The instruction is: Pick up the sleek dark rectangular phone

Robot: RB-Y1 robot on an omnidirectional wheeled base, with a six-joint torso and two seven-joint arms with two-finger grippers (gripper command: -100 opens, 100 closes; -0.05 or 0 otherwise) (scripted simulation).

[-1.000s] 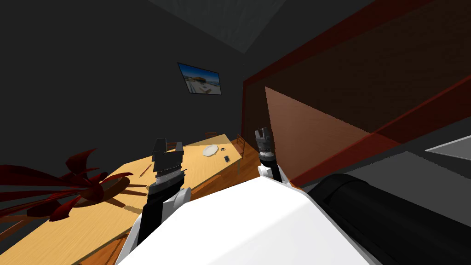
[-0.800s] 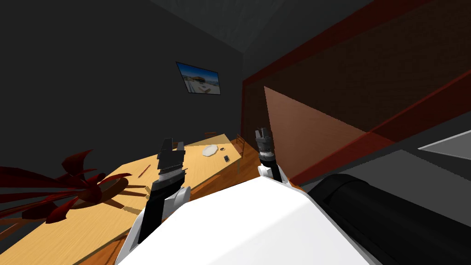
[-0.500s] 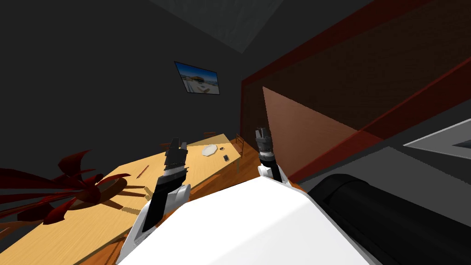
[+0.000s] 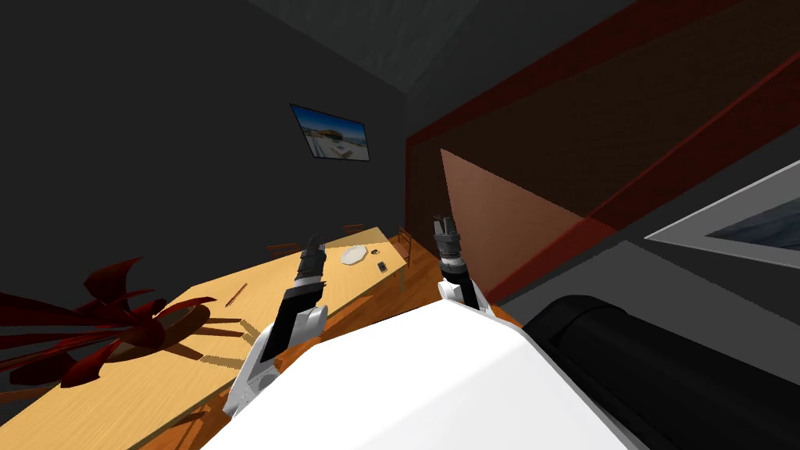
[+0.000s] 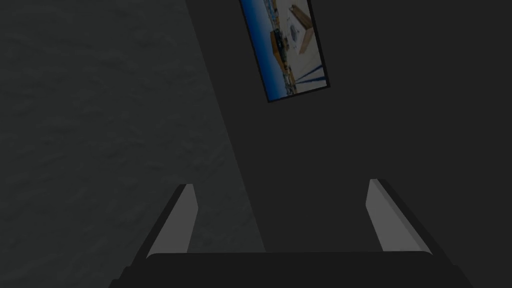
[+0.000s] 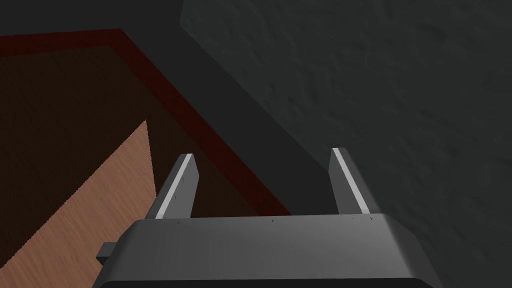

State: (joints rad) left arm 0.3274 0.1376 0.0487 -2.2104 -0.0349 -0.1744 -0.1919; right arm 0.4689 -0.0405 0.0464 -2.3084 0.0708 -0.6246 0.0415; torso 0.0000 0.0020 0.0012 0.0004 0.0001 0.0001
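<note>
The robot's head is swinging slightly to its right, bringing a grey-framed picture [image 4: 734, 223] in at that side. The bigger change is in the left arm: over the last second it is dropping from an upright pose near the chest and stretching forward, still raised above the surface [image 4: 148, 367]. The left tool [image 4: 312, 250] is now pointing up toward the wall and ceiling with its fingers [image 5: 177, 220] spread and nothing between them. The right tool [image 4: 445, 226] is hanging over the floor beside the surface, likewise released and empty. This looks like the start of a reach, with the grasp not yet begun.

The room is lying dim around it: dark grey walls, a red-brown panelled wall [image 4: 625, 109] on the right, and a framed picture [image 4: 330, 133] hanging ahead. The long, pale wooden surface is running away to the left. A dark red plant [image 4: 94, 328] is spreading over its near end, and a white plate [image 4: 355, 255] is sitting at the far end. The phone [image 4: 381, 266], small and dark, is lying flat just beside the plate, near the right edge and well ahead of the left tool.
</note>
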